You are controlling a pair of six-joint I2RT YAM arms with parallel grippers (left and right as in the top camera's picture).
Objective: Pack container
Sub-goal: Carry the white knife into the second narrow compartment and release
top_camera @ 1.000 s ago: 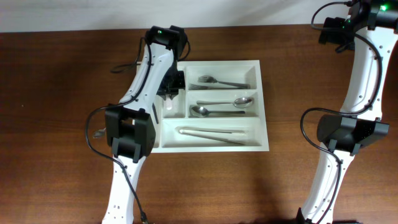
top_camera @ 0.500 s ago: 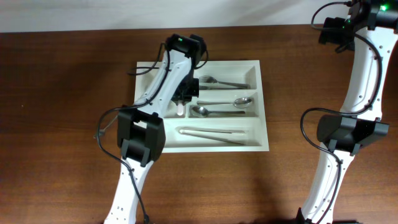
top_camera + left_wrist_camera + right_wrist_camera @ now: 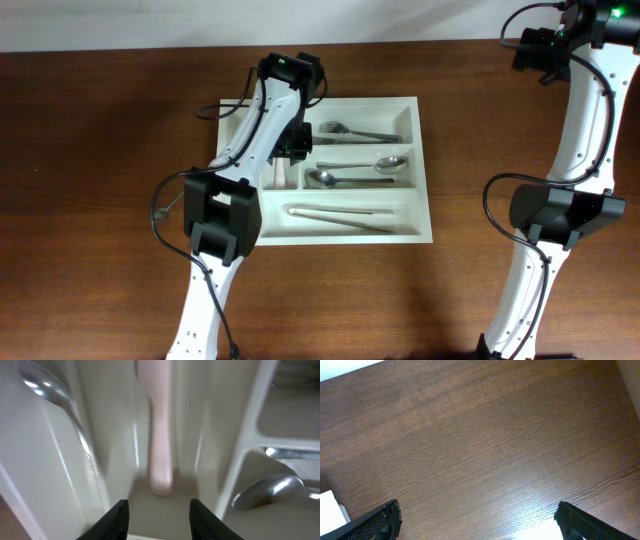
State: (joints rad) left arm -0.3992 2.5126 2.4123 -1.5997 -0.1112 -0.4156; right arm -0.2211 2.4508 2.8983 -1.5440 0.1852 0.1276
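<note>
Overhead: container point(image 3: 412, 228) mid-table; fork point(image 3: 355, 131) in top long slot, spoons point(image 3: 375, 165) in middle, tongs point(image 3: 340, 214) in bottom; left arm point(image 3: 262, 125) reaching over the narrow slots. Left wrist: left gripper point(image 3: 159, 510) moderately apart, empty, above pale utensil point(image 3: 161, 435) lying in a narrow slot. Looks like the release step; next, straight lift clear of dividers. Right wrist: right gripper point(image 3: 477, 522) wide, empty, over bare table point(image 3: 470, 435).

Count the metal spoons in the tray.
3. Upper spoon and lower spoon share the middle long compartment; a third spoon seems to lie in the leftmost narrow one. More may be hidden.
</note>
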